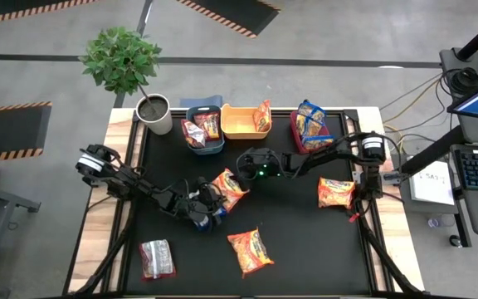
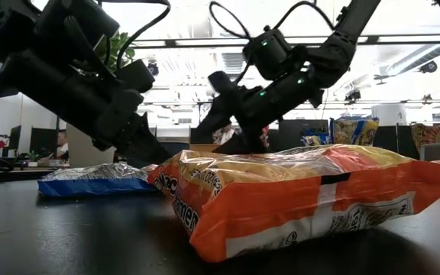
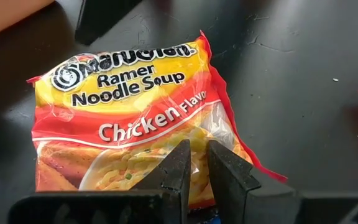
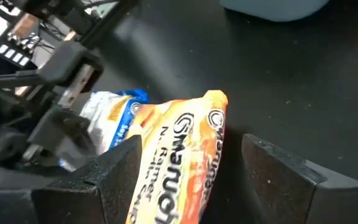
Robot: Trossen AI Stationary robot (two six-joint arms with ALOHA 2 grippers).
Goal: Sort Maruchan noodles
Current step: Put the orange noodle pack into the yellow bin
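Maruchan packets lie on the black mat. An orange chicken packet [image 1: 231, 188] [image 3: 129, 118] sits mid-table, tilted up on a blue packet [image 1: 204, 220] [image 2: 90, 180]. My left gripper [image 1: 208, 209] [image 3: 196, 163] hovers over the near edge of the orange packet, its fingers nearly shut, with the blue packet showing between them. My right gripper [image 1: 241, 169] [image 4: 197, 168] is open, its fingers on either side of the orange packet's [image 4: 179, 168] far end. I cannot tell whether they touch it. My left gripper comes slanting down from the table's left onto the blue packet's right end [image 3: 205, 218]. A strip of blue shows far back between the two fingers, as if pinched there. The gripper's own body hides the rest. The packet's other end [image 2: 67, 183] lies flat on the mat.
More loose packets: orange [image 1: 251, 252] near the front, orange [image 1: 336, 193] at right, dark red [image 1: 156, 257] front left. Along the far edge stand a blue bin [image 1: 192, 111] with dark red packets, a yellow bin [image 1: 237, 129] with an orange one, a red bin [image 1: 295, 137] with blue ones, and a potted plant [image 1: 153, 112].
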